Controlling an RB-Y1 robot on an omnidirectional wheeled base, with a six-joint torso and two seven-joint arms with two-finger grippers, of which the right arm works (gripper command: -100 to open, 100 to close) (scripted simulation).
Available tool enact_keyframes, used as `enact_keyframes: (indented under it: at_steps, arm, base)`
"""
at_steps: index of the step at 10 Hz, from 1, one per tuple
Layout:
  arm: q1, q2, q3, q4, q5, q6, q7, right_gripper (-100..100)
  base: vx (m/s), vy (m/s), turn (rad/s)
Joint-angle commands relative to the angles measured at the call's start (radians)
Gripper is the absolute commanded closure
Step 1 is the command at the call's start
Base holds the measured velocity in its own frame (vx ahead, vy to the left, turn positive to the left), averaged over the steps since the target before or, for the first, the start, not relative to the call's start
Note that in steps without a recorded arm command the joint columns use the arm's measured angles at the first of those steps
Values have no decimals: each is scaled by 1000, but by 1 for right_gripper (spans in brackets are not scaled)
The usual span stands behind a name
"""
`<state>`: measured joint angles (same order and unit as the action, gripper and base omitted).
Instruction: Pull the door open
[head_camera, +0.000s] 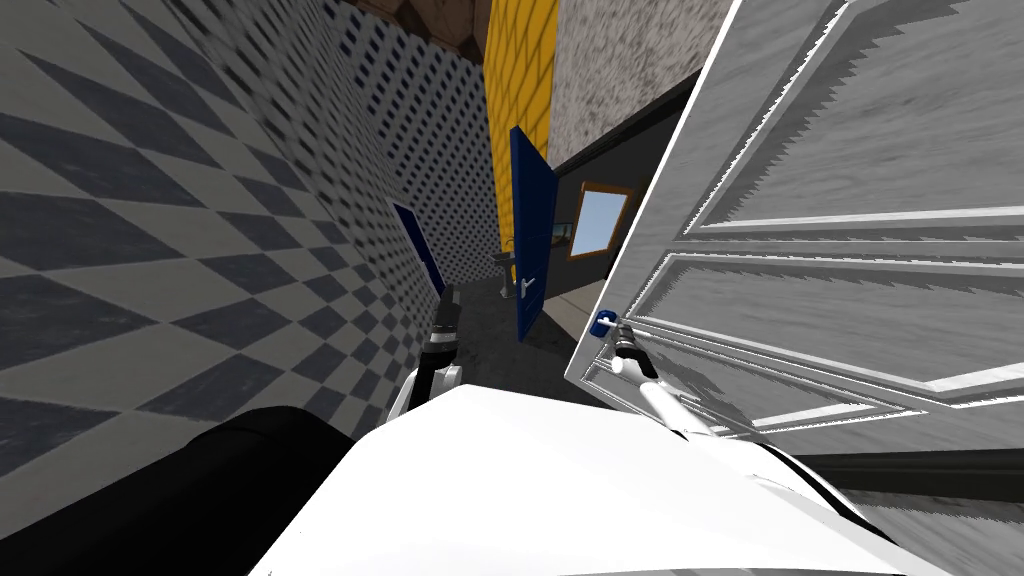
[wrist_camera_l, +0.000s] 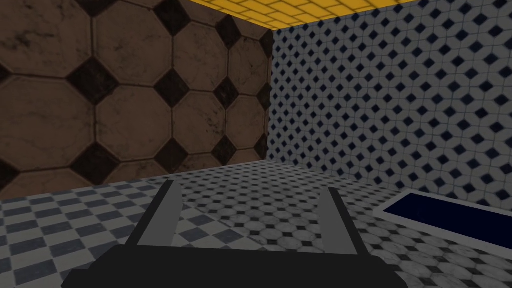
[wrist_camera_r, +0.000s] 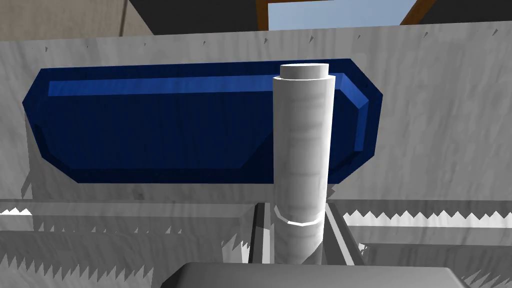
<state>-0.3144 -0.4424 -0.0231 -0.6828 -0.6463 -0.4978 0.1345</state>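
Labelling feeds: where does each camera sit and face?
Head view: on the head, steeply down-forward; grey panelled door, left forearm, right forearm.
Left wrist view: left hand; open left end effector, aimed forward, apart from the door.
Right wrist view: right hand; right end effector shut on light grey cylindrical handle.
Shared: head and right wrist show dark blue handle plate.

Head camera, rolled, looks steeply down along grey door (head_camera: 830, 250), door's face at its right. Right wrist camera sits hard against door, facing pale handle (wrist_camera_r: 302, 160) and blue plate (wrist_camera_r: 150, 130); head view shares both. Left wrist camera, left of door, faces tiled walls (wrist_camera_l: 390, 100).
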Motion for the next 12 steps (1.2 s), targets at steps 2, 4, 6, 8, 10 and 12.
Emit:
enact_keyframes:
  at_steps: [2,4,6,8,10,12]
  arm:
    - [4,-5,16,-12,9,1,-18,100]
    - [6,-5,29,-13,13,3,-27,100]
    - [10,-9,41,-20,17,2,-38,100]
    - [15,-16,61,-31,23,2,-57,100]
    - [21,-23,82,-43,29,2,-75,100]
    - [25,-30,99,-53,35,2,-91,100]
  base:
    - [-198,-36,76]
    - [-96,-15,54]
    - [-186,-18,90]
    - [-216,-46,98]
    - [-199,-50,110]
    - [-206,-64,103]
